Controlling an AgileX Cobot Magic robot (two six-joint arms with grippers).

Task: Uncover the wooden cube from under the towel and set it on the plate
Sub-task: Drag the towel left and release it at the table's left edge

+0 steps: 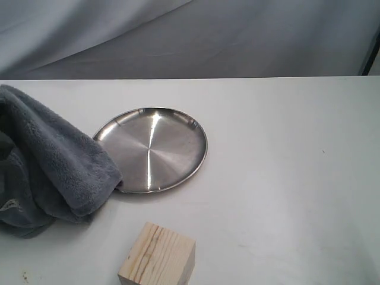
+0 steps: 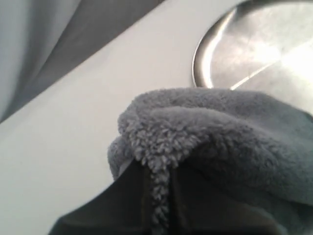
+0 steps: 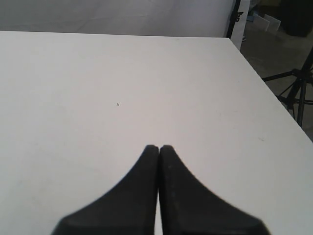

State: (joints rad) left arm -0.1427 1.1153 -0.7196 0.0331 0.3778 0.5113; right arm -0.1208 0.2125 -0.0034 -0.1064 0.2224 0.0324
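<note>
The wooden cube (image 1: 158, 257) stands uncovered near the table's front edge, pale with darker grain stripes. Behind it lies the shiny round plate (image 1: 155, 148), bare. The grey-blue fluffy towel (image 1: 47, 163) is bunched at the left, one fold overlapping the plate's left rim. In the left wrist view my left gripper (image 2: 159, 196) is shut on a fold of the towel (image 2: 205, 137), with the plate (image 2: 254, 54) beyond. My right gripper (image 3: 159, 148) is shut on nothing above bare table. Neither gripper shows in the exterior view.
The white table (image 1: 285, 178) runs back to a grey cloth backdrop (image 1: 190, 35). Its right edge (image 3: 264, 83) shows in the right wrist view, with dark stand legs (image 3: 296, 93) on the floor beyond.
</note>
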